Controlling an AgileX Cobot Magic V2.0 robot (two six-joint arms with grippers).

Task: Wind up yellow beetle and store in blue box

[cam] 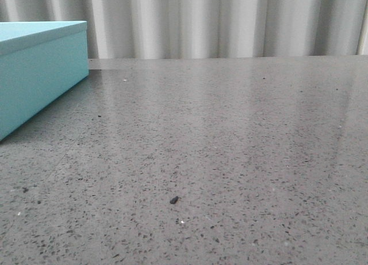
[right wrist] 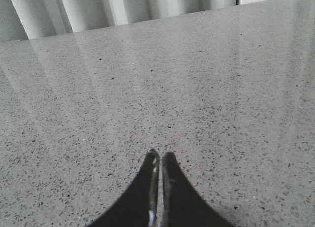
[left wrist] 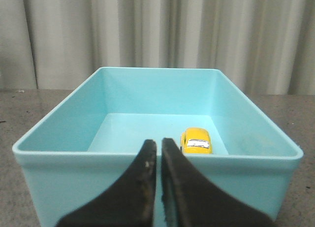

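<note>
The yellow beetle (left wrist: 197, 140) sits on the floor of the open blue box (left wrist: 59, 143), close to the near wall, in the left wrist view. My left gripper (left wrist: 159, 144) is shut and empty, just outside the box's near wall, apart from the car. The blue box also shows in the front view (cam: 40, 75) at the far left of the table; neither arm appears there. My right gripper (right wrist: 160, 155) is shut and empty over bare grey table, with no task object near it.
The grey speckled tabletop (cam: 230, 150) spreads across the front view. A small dark speck (cam: 173, 200) lies near its front middle. Pale pleated curtains (cam: 230, 20) hang behind the table's far edge.
</note>
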